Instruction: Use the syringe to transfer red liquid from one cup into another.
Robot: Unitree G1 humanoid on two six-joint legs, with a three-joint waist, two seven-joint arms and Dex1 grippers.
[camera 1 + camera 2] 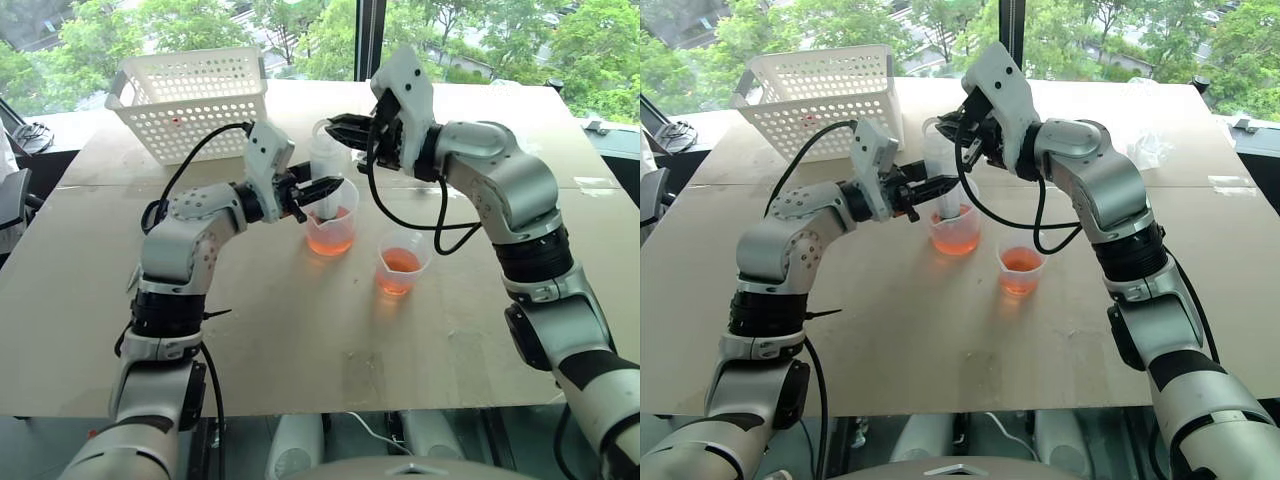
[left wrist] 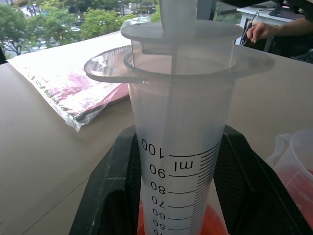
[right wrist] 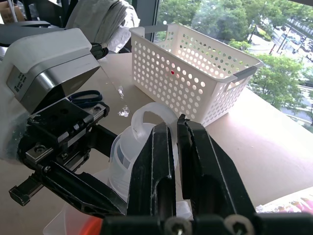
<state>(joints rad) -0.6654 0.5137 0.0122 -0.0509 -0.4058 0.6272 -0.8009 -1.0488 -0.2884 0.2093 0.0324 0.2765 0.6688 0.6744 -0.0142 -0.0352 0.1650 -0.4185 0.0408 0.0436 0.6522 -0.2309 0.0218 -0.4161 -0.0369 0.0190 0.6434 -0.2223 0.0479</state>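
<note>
The syringe (image 1: 325, 160) stands upright with its nozzle end down inside the larger spouted cup (image 1: 332, 228), which holds red liquid (image 1: 330, 240). My left gripper (image 1: 318, 190) is shut on the syringe barrel (image 2: 181, 147), with a black finger (image 2: 110, 196) on each side. My right gripper (image 1: 338, 127) reaches in from the right, level with the syringe's top. It is shut on the plunger's ring (image 3: 146, 115). To the right and nearer me, the smaller cup (image 1: 400, 262) stands on the table, also with red liquid in it.
A white perforated basket (image 1: 190, 100) stands at the table's back left. A clear plastic bag (image 1: 1145, 150) lies at the back right. Another bag with pink contents (image 2: 63, 88) lies on the table. A person's hand (image 2: 264, 32) is beyond the table's right side.
</note>
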